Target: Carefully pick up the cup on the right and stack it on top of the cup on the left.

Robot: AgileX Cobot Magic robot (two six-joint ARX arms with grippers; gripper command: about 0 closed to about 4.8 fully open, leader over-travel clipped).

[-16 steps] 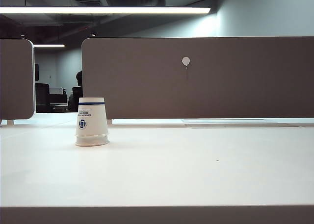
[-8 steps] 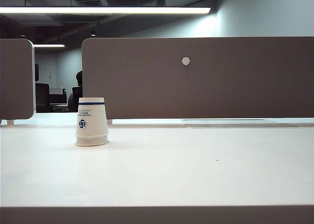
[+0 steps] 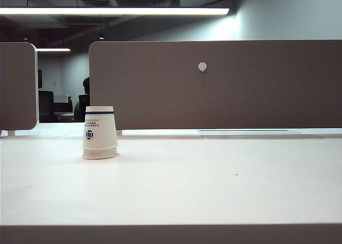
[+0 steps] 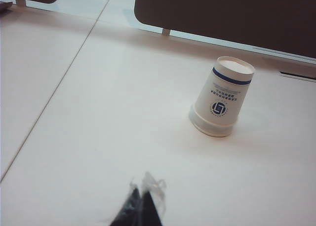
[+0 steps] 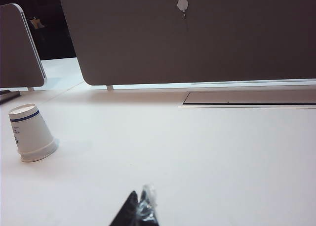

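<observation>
Grippers, two: left gripper (image 4: 142,206) and right gripper (image 5: 140,208), each seen only in its own wrist view as dark fingertips pressed together, holding nothing, poised above bare table (image 3: 214,190) at the near side, well apart from the cups. Cups (image 3: 100,133): white paper, blue band and round blue logo, upside down, one nested over the other, standing on the left part of the table, farther in. Divider panel (image 3: 224,84): grey-brown, upright along the far edge, with a small round fitting (image 3: 202,67).
</observation>
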